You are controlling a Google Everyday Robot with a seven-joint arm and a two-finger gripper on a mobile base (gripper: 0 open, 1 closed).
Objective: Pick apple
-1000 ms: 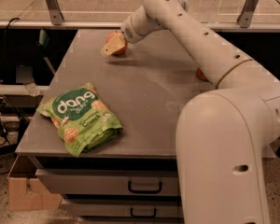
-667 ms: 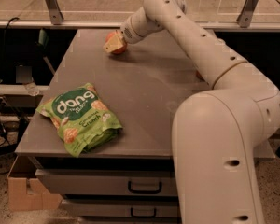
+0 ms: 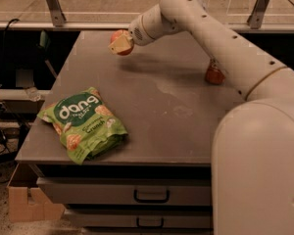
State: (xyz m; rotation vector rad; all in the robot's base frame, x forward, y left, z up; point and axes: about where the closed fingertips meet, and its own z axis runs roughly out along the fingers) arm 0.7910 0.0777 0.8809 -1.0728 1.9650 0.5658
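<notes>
- The arm stretches toward the far corner, its gripper [image 3: 121, 44] clamped on the apple [image 3: 117, 35].
- The grey surface [image 3: 186, 124] bears a green Dang snack bag [image 3: 83, 125].

At the far left of the grey table [image 3: 157, 102], the gripper [image 3: 121, 43] shows a pale yellowish finger closed over the reddish-orange apple [image 3: 116, 35]. The arm [image 3: 225, 43] is off-white with small dark dots. The snack bag [image 3: 83, 124] at the near left is bright green with white lettering and orange-tan pictures. A reddish-orange object [image 3: 214, 76] peeks out at the right. The cardboard box [image 3: 24, 202] is tan.
</notes>
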